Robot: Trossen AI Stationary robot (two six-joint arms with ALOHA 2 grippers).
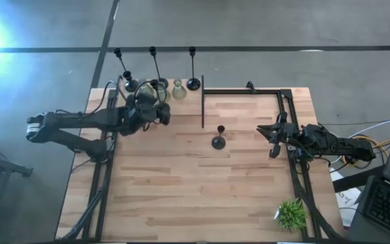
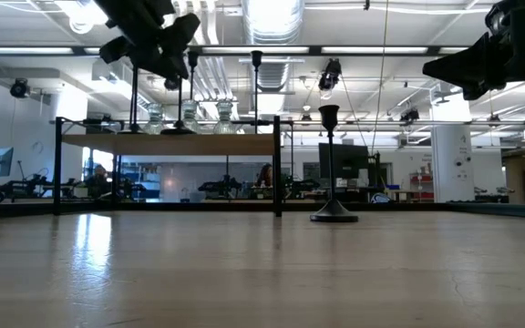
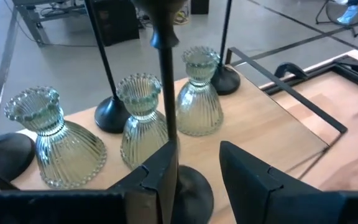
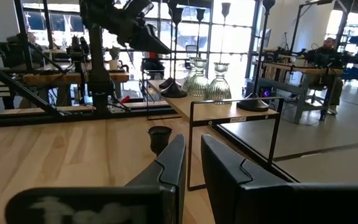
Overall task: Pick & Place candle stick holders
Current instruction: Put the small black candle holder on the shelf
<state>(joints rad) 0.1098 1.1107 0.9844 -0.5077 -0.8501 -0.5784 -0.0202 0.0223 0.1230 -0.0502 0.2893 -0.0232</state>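
Black candle stick holders [image 1: 218, 139], ribbed pale-green glass holders [image 3: 198, 93], pale wood table [image 1: 202, 190], green plant [image 1: 290, 213].
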